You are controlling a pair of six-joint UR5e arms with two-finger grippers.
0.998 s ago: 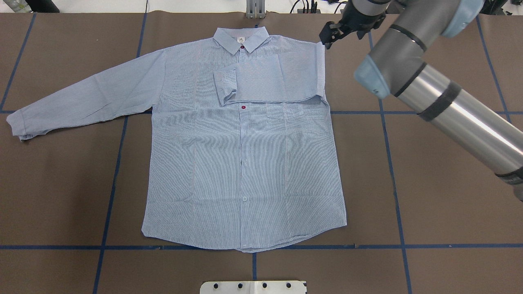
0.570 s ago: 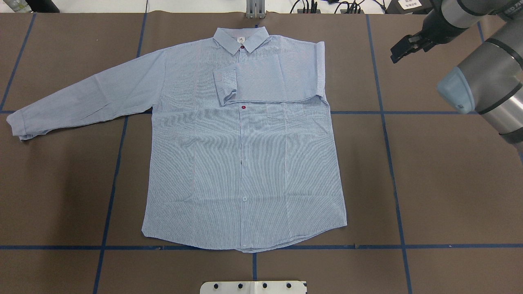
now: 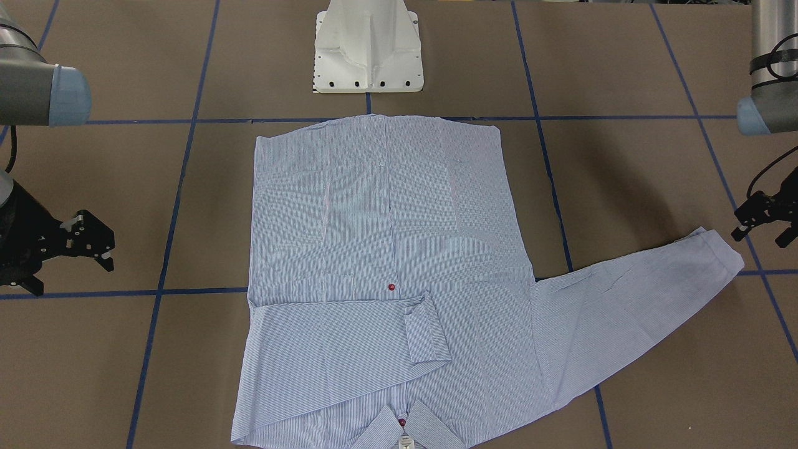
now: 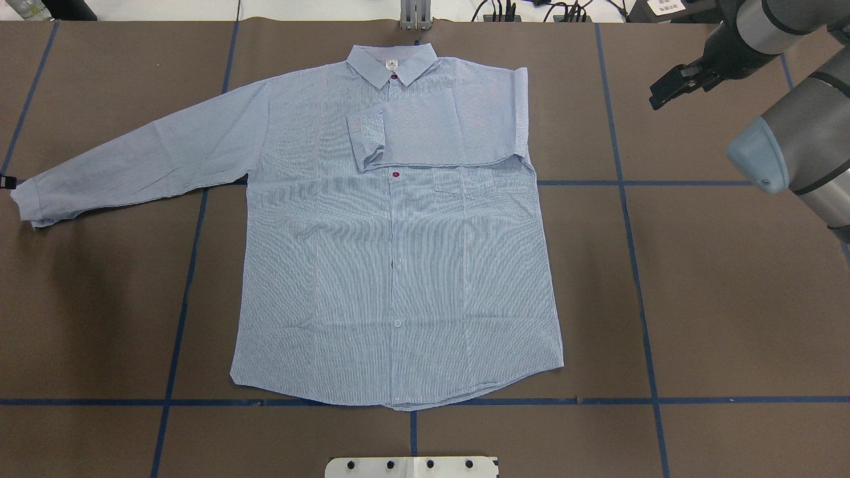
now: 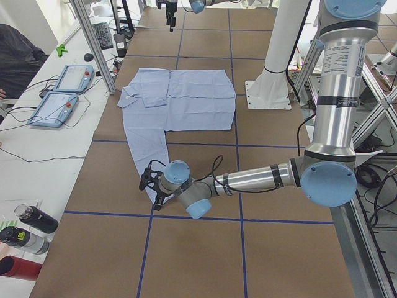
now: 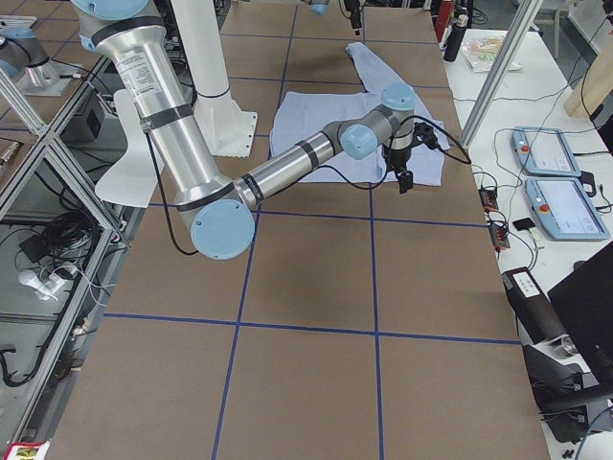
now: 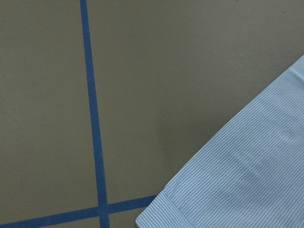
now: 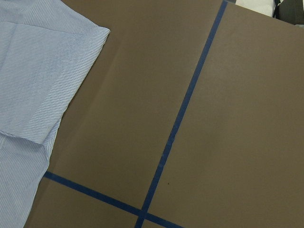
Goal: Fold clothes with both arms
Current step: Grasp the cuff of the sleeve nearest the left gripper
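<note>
Now the second sleeve: the black two-finger left end effector (image 3: 760, 237) hovers, fingers apart and empty, just beside the outstretched cuff (image 3: 717, 249).

Right, the light blue and white fine-striped long-sleeved button-up shirt (image 4: 398, 265) lies flat, front up, on the brown counter with blue tape lines (image 4: 730, 299), one sleeve already folded across the chest. It is well apart from the black right end effector (image 4: 666, 88), which also looks parted and carries nothing. My call: pinch both cloth layers at the cuff's edge, lift only enough to clear, then carry it across level so the crease lands at the shoulder. There's a small white neck label (image 4: 392, 64) inside the collar, but its print is too small to read.
</note>
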